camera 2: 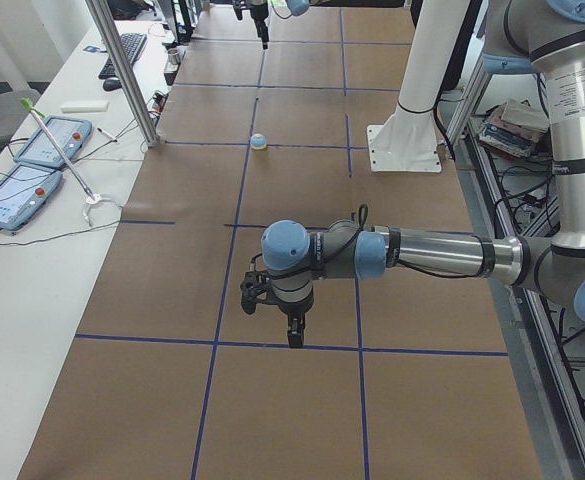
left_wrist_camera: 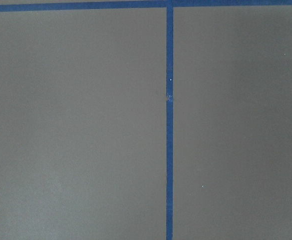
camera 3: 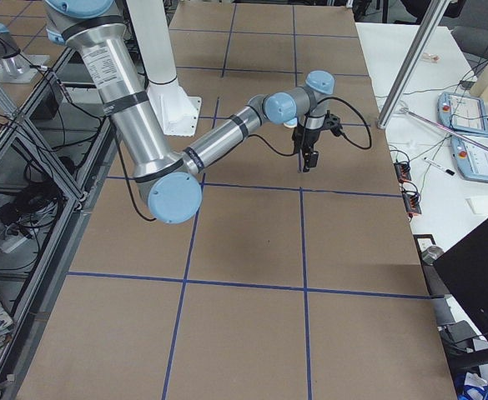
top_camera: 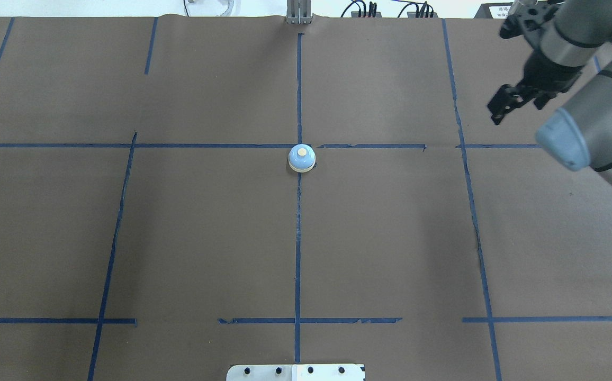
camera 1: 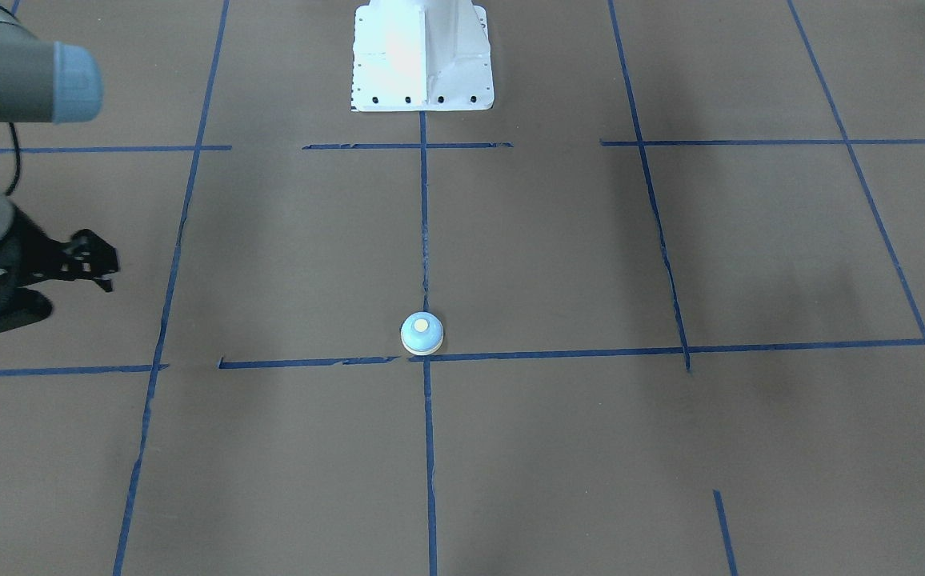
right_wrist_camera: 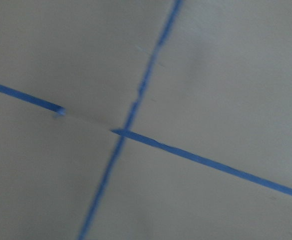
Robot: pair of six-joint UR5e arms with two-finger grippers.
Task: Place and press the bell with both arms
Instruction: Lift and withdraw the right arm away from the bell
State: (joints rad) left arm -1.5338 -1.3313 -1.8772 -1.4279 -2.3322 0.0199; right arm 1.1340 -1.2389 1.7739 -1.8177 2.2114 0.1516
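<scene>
The small light-blue bell (camera 1: 422, 333) with its cream button stands upright on the brown table at the crossing of two blue tape lines, free of both arms. It also shows in the overhead view (top_camera: 302, 157) and the left side view (camera 2: 259, 142). My right gripper (top_camera: 495, 117) hangs point-down over the table's far right part, well away from the bell, and looks open and empty; it also shows in the front-facing view (camera 1: 110, 272). My left gripper (camera 2: 294, 338) shows only in the left side view, low over the table; I cannot tell whether it is open.
The white bolted pedestal (camera 1: 422, 56) stands at the robot's side of the table. Blue tape lines (top_camera: 298, 238) grid the brown surface. A side desk with tablets (camera 2: 32, 160) and a metal pole (camera 2: 122, 70) border the far edge.
</scene>
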